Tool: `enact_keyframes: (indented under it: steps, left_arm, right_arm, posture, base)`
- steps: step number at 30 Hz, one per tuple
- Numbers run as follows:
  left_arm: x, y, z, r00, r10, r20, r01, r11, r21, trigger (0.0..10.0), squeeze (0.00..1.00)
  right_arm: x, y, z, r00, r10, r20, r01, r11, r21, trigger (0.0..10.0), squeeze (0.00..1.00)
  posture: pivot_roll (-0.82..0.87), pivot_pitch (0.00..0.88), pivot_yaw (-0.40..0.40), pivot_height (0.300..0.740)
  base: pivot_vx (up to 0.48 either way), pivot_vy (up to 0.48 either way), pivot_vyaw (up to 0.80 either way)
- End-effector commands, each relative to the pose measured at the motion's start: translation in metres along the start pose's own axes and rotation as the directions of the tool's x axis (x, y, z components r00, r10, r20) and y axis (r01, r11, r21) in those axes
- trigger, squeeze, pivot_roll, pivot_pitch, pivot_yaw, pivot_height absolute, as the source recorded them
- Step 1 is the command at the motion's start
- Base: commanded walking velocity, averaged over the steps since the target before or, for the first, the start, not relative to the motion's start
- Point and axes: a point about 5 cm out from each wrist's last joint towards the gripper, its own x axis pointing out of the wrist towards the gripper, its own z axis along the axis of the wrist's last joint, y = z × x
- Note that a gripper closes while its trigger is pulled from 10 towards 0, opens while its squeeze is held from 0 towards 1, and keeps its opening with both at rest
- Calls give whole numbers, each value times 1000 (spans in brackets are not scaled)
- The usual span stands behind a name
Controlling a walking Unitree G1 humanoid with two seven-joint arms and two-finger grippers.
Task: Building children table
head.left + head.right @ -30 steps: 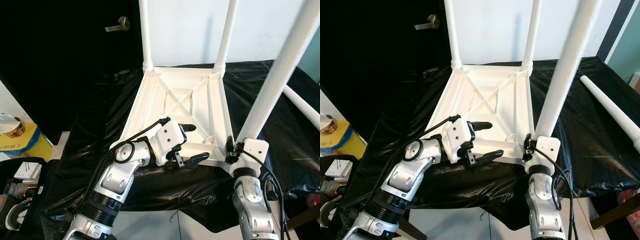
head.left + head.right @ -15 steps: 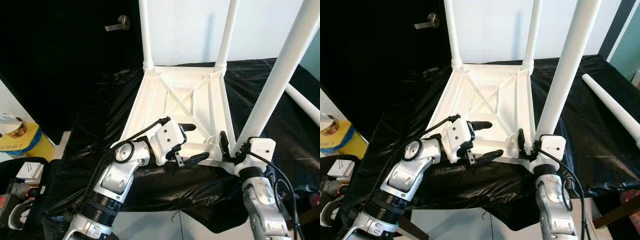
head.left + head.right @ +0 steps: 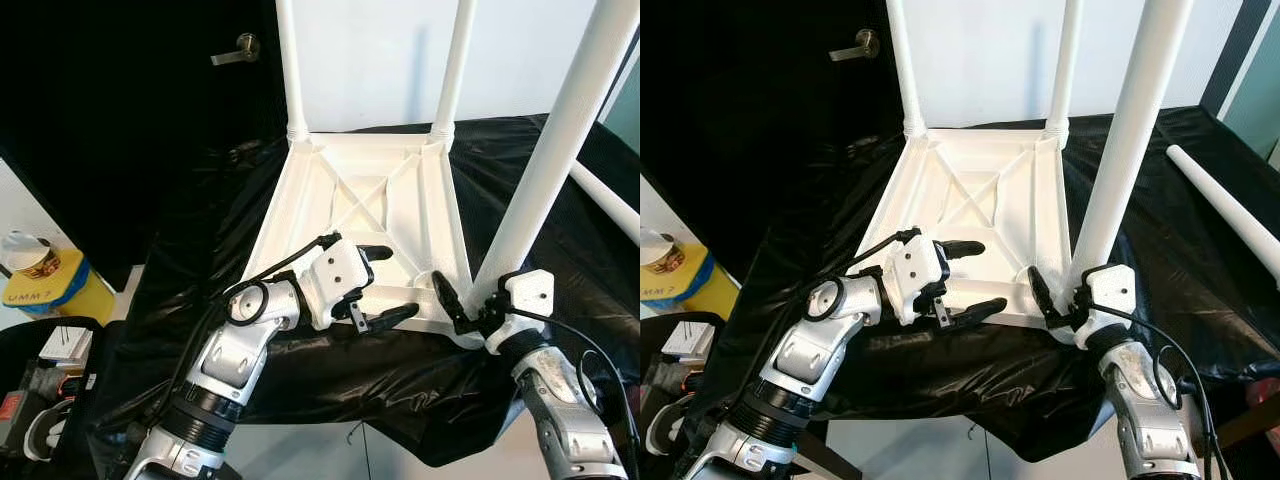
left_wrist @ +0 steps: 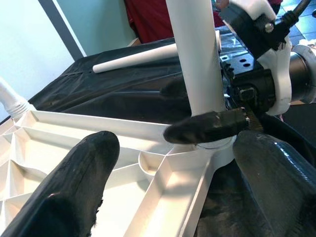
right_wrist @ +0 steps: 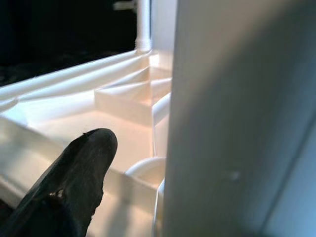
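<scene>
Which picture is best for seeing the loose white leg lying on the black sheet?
The right eye view is best: the loose leg lies in plain sight on the black sheet, right of the upside-down table. The left eye view catches a strip of it, and the left wrist view shows it behind the near leg.

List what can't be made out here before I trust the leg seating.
- Near leg: top cut off by the frame edge in both eye views.
- Its socket joint: hidden behind the right hand in the eye views.
- Right hand's second finger: blocked by the leg in the right wrist view.
- Loose leg: far end cut off by the edge.
</scene>
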Motion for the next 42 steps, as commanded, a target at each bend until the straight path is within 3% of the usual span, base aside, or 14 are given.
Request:
enact_keyframes:
  steps: [1,3,4,5,8,9,16,17,18,34,37,39,41,42]
  left_arm:
    - [-1,6,0,998,56,-10,-56,998,4,10000,0]
    - [0,6,0,998,56,-10,-56,998,5,10000,0]
    - [0,6,0,998,56,-8,-56,998,6,10000,0]
    - [0,6,0,998,57,-7,-57,998,7,10000,0]
    - [0,6,1,998,58,-6,-58,998,7,10000,0]
    - [0,6,1,998,60,-5,-59,998,8,10000,0]
    - [0,6,1,998,60,-4,-60,998,11,10000,0]
    - [0,6,1,998,60,-4,-60,998,11,10000,0]
    - [0,6,1,998,59,-4,-59,998,11,10000,0]
    - [-1,2,0,999,48,-7,-48,999,7,10000,0]
    - [-1,1,0,999,47,-7,-47,999,5,10000,0]
    - [-2,0,-1,999,47,-8,-47,999,2,10000,0]
    - [-2,0,-1,999,47,-8,-47,999,2,10000,0]
    - [-2,0,-1,999,49,-8,-49,999,1,10000,0]
  right_arm:
    - [3,1,-2,999,32,-15,-32,999,3,10000,0]
    - [3,-1,-2,999,44,-21,-44,999,2,10000,0]
    - [3,-2,-3,998,50,-28,-51,999,-2,6275,0]
    - [3,-3,-4,998,59,-37,-59,998,1,1333,0]
    - [1,-4,-7,996,72,-53,-72,997,-4,1333,0]
    - [0,-5,-9,995,75,-65,-76,997,-2,0,0]
    - [-5,-5,-20,991,77,-107,-75,997,24,0,0]
    - [-5,-5,-22,991,74,-115,-71,997,31,7765,0]
    - [-6,-6,-23,990,65,-121,-60,997,39,10000,0]
    - [-2,4,-35,952,-235,-194,252,965,70,10000,0]
    - [-2,9,-39,913,-342,-225,365,929,69,10000,0]
    - [-4,13,-42,839,-481,-254,510,858,62,10000,0]
    - [-4,13,-42,839,-481,-254,510,858,62,10000,0]
    - [-4,16,-43,797,-542,-267,575,816,60,10000,0]
  posture:
    - [-185,0,80,740]
    - [-184,0,80,740]
    - [-184,0,80,740]
    - [-184,0,78,740]
    - [-183,0,77,740]
    - [-182,0,75,740]
    - [-182,0,77,740]
    - [-182,0,76,740]
    - [-183,0,77,740]
    - [-180,0,71,740]
    - [-179,0,71,740]
    - [-173,0,64,740]
    - [-173,0,64,740]
    - [-169,0,61,740]
  base:
    - [0,0,0]
    - [0,0,0]
    - [0,0,0]
    - [0,0,0]
    - [0,0,0]
    - [0,0,0]
    - [0,0,0]
    - [0,0,0]
    - [0,0,0]
    - [0,0,0]
    - [0,0,0]
    - [0,0,0]
    - [0,0,0]
    - [0,0,0]
